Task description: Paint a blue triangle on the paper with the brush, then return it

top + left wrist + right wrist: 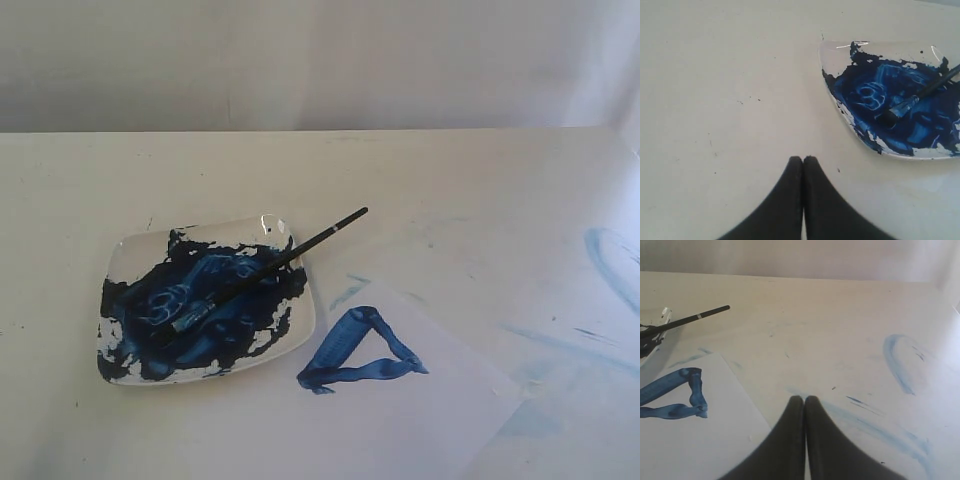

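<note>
A dark-blue triangle [362, 352] in thick strokes sits on the white paper [420, 420], which lies right of the square dish [125, 255]. The black-handled brush [268, 268] rests across the dish, bristles in the blue paint, handle end sticking out past the far right rim. Neither gripper shows in the exterior view. My left gripper [803, 159] is shut and empty over bare table, apart from the dish [832, 57] and brush [910, 102]. My right gripper [804, 399] is shut and empty beside the paper [695, 440], with the triangle [682, 397] and brush handle [697, 316] in its view.
Pale-blue smears [560, 340] and an arc [610, 260] stain the cream table right of the paper. A wall stands behind the table's far edge.
</note>
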You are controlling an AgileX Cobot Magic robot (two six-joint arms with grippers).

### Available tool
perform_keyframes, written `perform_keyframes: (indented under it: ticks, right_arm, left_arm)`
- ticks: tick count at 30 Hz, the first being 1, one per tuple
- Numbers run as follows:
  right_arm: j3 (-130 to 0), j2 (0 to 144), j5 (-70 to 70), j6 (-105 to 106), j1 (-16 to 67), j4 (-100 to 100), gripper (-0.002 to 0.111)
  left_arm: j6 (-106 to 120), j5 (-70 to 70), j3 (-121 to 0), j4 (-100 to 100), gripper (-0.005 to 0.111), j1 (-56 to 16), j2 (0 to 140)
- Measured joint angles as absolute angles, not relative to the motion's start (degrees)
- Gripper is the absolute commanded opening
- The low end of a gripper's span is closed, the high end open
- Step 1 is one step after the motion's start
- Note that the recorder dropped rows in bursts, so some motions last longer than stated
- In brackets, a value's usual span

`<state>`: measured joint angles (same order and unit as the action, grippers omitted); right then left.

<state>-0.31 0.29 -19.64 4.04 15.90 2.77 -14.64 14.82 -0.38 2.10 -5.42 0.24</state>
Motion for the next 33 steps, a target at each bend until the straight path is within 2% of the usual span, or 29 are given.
perform_keyframes:
  ticks: [9,25,33]
  right_arm:
    - [-0.3,0.3,-19.6,4.0,15.9,2.8,0.000]
    - [-0.3,0.3,-19.6,4.0,15.9,2.8,0.000]
    - [-0.3,0.3,-19.6,4.0,15.9,2.8,0.000]
  left_arm:
    - [-15.8,14.0,-0.3,1.9,0.000,-5.4,0.2]
    - [-4.5,14.0,-0.3,3.1,0.000,-5.3,0.2]
    - [-4.2,13.9,-0.3,3.2,0.000,-1.5,0.2]
